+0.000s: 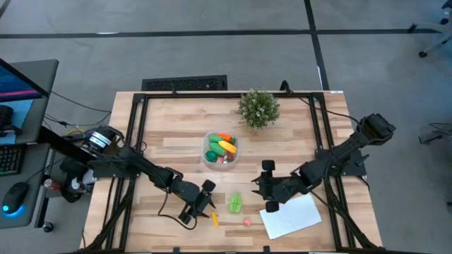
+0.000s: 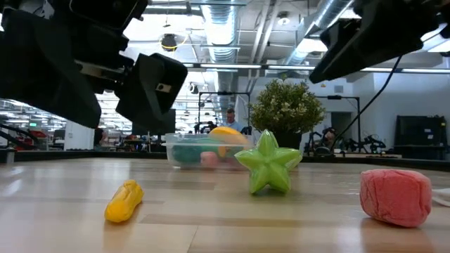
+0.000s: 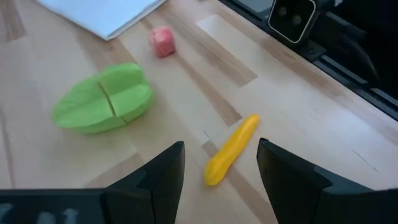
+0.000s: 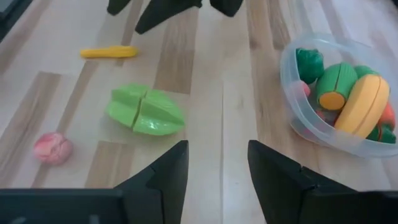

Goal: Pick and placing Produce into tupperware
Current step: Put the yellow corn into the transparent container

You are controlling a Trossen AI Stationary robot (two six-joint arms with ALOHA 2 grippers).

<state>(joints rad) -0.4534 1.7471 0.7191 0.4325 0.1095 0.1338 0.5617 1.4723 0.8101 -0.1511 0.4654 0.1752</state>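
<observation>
Yellow produce (image 3: 231, 149) lay on the tabletop (image 1: 169, 134) between my left hand's (image 3: 219, 167) spread fingers, poised above for a grasp. My right hand (image 4: 216, 168) hovered spread, facing the half-filled tupperware (image 1: 221, 149).

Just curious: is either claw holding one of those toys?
No. The left claw is open above the yellow piece; the right claw is open and empty.

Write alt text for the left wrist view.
The left pincer, open, hovers over a small yellow piece lying on the wooden table. Beyond lie a green star-shaped fruit, a pink berry and a white sheet's corner.
</observation>
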